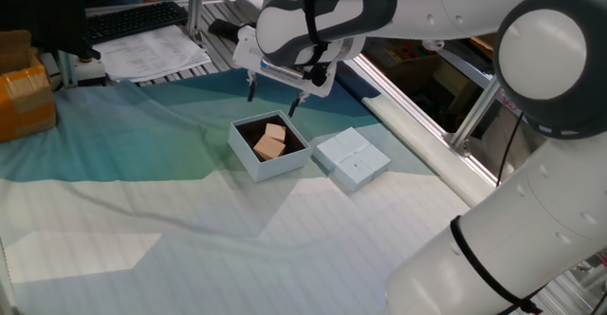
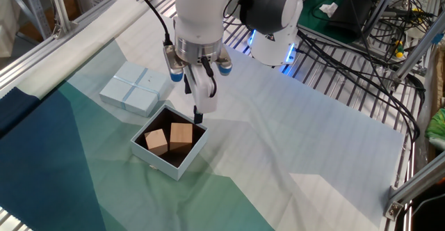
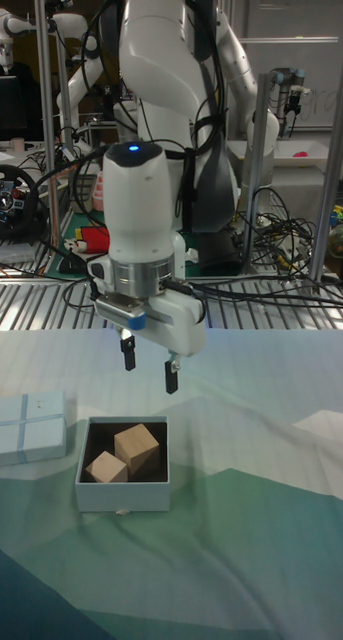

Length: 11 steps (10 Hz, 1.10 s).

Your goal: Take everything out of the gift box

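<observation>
- The hand [image 3: 149,365] hangs spread wide and empty, just above the gift box's [image 3: 122,495] back edge.
- Both wooden cubes [image 3: 136,447] sit touching inside.
- I'd centre over one cube and straddle its free sides before dropping.
</observation>
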Motion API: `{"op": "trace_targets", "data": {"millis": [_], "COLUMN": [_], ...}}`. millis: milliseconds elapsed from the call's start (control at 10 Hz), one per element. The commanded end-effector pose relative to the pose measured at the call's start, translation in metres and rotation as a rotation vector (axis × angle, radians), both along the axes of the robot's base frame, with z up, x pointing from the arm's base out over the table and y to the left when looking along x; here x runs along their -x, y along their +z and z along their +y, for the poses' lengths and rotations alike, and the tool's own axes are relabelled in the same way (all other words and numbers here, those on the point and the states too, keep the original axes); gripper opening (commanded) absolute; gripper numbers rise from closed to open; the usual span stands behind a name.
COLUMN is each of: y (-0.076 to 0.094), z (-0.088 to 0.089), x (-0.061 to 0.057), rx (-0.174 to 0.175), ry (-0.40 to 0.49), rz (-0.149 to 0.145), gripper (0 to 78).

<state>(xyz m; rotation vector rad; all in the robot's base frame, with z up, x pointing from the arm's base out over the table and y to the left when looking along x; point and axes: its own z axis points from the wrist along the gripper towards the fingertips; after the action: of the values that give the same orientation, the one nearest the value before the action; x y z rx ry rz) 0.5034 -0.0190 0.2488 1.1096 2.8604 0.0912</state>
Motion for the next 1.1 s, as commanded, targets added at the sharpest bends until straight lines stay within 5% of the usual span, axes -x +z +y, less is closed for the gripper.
{"op": "trace_targets", "data": {"millis": [100,1100], "y": [-0.02,-0.071], "z": [-0.001,-0.007], "x": [0.0,-0.006], "rx": [0.003,0.008], "ry": [0.006,0.024], "rz": [-0.014,-0.04], "gripper": [77.5,77.5]}}
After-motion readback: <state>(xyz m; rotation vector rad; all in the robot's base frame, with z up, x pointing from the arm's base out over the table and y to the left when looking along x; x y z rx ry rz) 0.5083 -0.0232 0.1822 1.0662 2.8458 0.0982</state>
